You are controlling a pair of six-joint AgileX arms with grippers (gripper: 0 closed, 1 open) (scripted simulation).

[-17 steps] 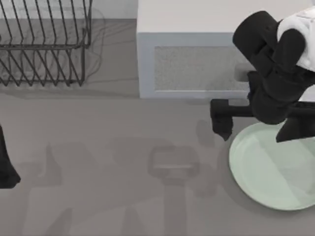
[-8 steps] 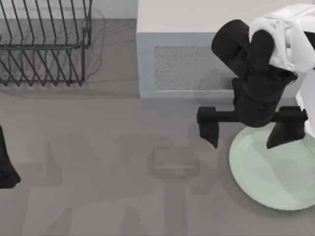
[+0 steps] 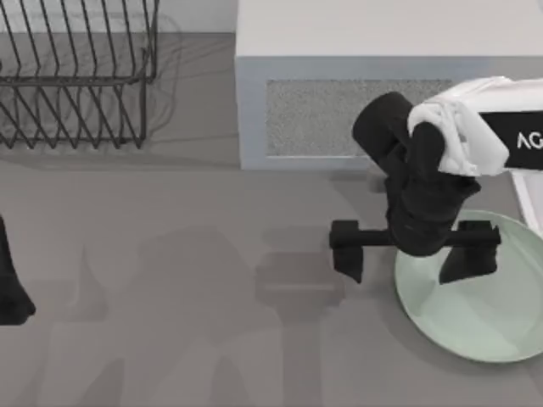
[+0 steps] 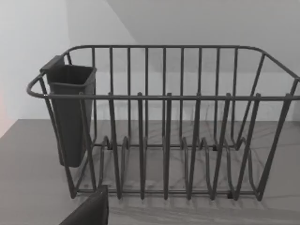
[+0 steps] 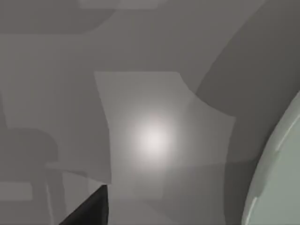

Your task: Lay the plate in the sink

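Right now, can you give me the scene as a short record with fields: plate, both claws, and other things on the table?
plate: pale green plate flat on the table, at its right side, in front of the microwave
right claw: right claw open, above the plate's left rim; one finger over the plate, the other over bare table
left claw: left claw parked at the table's left edge
other things: black wire dish rack at the back left, with a dark cup on one end
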